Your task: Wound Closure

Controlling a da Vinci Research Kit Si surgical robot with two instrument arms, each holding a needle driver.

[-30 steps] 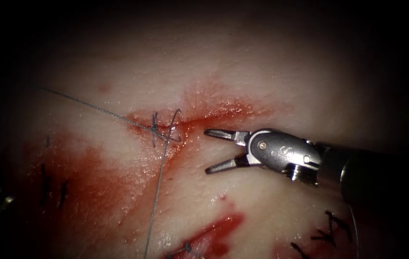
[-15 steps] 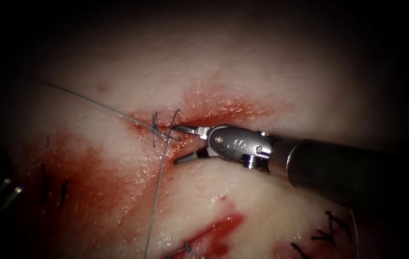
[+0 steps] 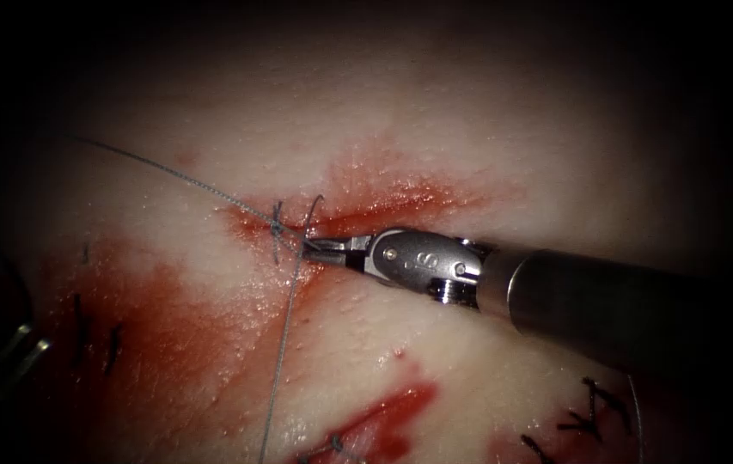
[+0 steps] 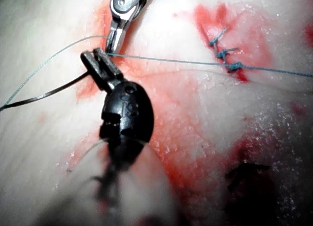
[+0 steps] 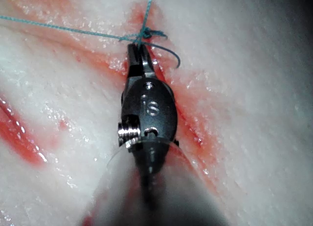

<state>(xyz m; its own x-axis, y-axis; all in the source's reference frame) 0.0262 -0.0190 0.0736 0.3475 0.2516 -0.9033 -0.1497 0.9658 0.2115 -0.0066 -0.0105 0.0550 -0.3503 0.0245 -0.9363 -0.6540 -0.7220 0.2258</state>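
Observation:
On the pale tissue [image 3: 486, 129], the cut [image 3: 400, 199] carries a knot [image 3: 278, 228] at its left end. My right tool [image 3: 310, 247] has its jaws shut on the thread right at that knot [image 5: 142, 35], with a short curled tail [image 5: 172, 57] beside them. One strand of thread [image 3: 160, 176] leads up and left, and another strand [image 3: 280, 352] leads down. Far to the left of the cut, my left tool [image 4: 98, 59] is shut on the thin dark needle [image 4: 44, 94] near one end. The needle is clear of the tissue.
Red fluid [image 3: 151, 326] stains the tissue left of and below the knot. Older dark stitches sit at the left [image 3: 113, 344] and the lower right [image 3: 589, 412]. A second red gash [image 3: 383, 421] with a stitch lies near the bottom edge.
My right tool moved left from right of the cut up to the knot. Its jaws went from wide open to shut on the thread. The threads stay in place.

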